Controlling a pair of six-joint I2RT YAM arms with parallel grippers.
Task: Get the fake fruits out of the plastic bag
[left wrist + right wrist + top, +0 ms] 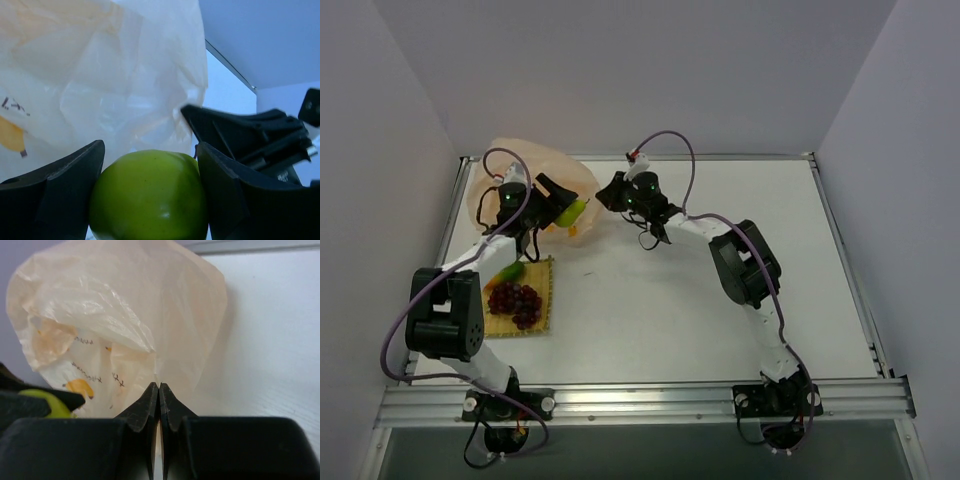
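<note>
The plastic bag (520, 175) lies crumpled at the far left of the table. My left gripper (566, 207) is shut on the yellow-green pear just outside the bag's right side. In the left wrist view the fruit (150, 197) fills the gap between both fingers of the gripper (150, 152), with the bag (100, 75) behind. My right gripper (606, 194) is shut, pinching a fold of the bag's (125, 315) right edge (159, 386). The grape bunch (515, 300) and the darker green fruit (510, 271) lie on the mat.
A yellow woven mat (542, 318) lies at the near left, below the bag. The table's metal rim (455, 215) runs close along the left side of the bag. The two grippers are close together by the bag.
</note>
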